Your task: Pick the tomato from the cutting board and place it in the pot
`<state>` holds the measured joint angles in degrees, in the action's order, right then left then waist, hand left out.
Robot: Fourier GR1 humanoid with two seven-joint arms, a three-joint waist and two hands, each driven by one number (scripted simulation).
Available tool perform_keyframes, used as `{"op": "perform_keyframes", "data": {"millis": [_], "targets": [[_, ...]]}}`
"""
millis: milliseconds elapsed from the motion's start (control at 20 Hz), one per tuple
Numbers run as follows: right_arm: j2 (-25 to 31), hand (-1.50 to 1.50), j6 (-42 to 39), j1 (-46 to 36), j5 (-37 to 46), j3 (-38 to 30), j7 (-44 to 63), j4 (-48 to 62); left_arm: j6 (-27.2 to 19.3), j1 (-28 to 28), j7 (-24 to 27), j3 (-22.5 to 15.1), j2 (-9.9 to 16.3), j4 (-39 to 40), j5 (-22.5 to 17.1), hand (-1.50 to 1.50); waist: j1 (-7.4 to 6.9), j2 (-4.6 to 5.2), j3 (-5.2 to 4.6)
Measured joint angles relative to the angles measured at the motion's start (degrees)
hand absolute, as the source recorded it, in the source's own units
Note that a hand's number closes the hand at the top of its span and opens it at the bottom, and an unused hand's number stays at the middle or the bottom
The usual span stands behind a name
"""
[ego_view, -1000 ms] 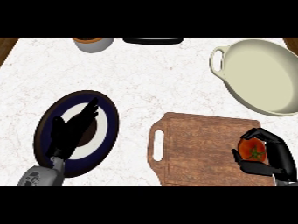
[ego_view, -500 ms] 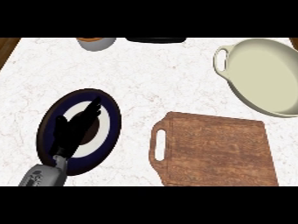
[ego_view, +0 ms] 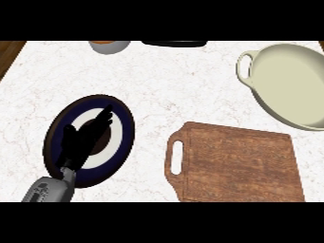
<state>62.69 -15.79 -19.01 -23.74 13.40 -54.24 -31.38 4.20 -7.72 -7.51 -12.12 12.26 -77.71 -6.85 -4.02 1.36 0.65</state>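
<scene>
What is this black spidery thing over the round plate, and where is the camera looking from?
That black thing is a robot's left hand, on the end of a grey arm. The camera sits in the robot's head and looks down at a kitchen counter. The hand is open above a dark plate and holds nothing. Beside it lies a wooden cutting board, and a cream pot stands further back. The right hand is out of sight, and no tomato shows here.
</scene>
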Motion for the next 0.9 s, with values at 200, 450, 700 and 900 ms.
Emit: {"op": "perform_keyframes", "data": {"millis": [200,450,700,900], "targets": [[1.0,1.5,0.3,-5.4,3.6,0.6,-0.4,3.6,0.5,-0.2,-0.3,0.0,0.0,-0.1,-0.1,0.0,-0.28,-0.08,-0.13],[-0.5,1.5,1.1,-14.0,8.6,2.2,0.4,7.1,0.4,-0.9,-0.6,0.2,-0.2,0.4,0.4,0.0,-0.29,-0.16,-0.28],[-2.0,1.5,1.5,-22.1,15.2,5.6,1.7,9.7,0.4,-1.1,-0.6,0.6,-0.5,0.9,0.6,0.0,0.02,-0.26,-0.43],[-5.5,1.5,3.2,-28.0,20.6,8.4,3.5,11.9,0.2,-0.8,-0.6,0.3,-0.8,0.6,1.2,0.0,0.02,-0.27,-0.46]]}}
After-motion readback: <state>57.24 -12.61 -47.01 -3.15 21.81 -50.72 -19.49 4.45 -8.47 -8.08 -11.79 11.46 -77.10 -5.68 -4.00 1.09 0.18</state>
